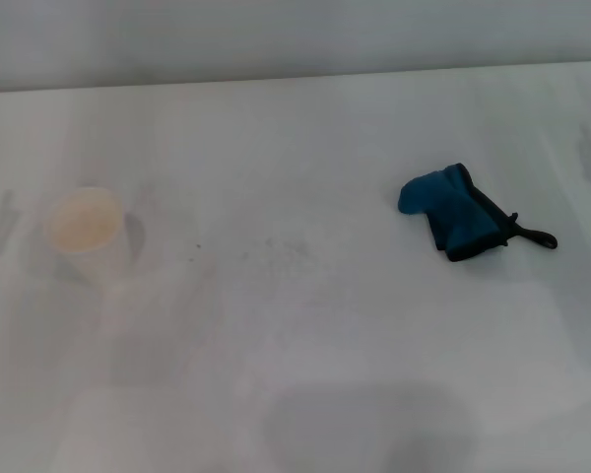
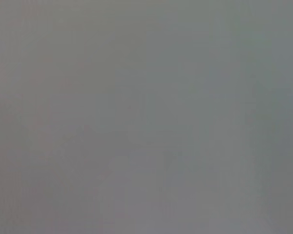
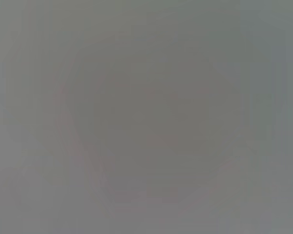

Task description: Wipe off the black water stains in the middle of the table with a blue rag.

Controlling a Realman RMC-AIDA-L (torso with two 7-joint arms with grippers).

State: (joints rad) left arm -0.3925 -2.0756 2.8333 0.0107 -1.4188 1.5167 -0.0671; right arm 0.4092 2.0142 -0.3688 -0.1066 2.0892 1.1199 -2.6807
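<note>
The white tabletop (image 1: pixel 305 374) fills nearly the whole head view. On the robot's left side stands a pale paper cup (image 1: pixel 83 229), open mouth up. The blue rag (image 1: pixel 451 212) lies bunched on the right side, well apart from the cup, its black loop (image 1: pixel 537 236) trailing off one corner. Between them, near the middle, only faint dark specks (image 1: pixel 276 246) show, so the black water stains look thin and scattered; I cannot tell their edges. The rag looks light, soft and floppy, likely to drape and drag; the raised bunched fold seems the best place to pinch it. Neither the left hand nor the right hand appears anywhere, both wrist views being blank grey, so I cannot tell whether they are spread or closed
</note>
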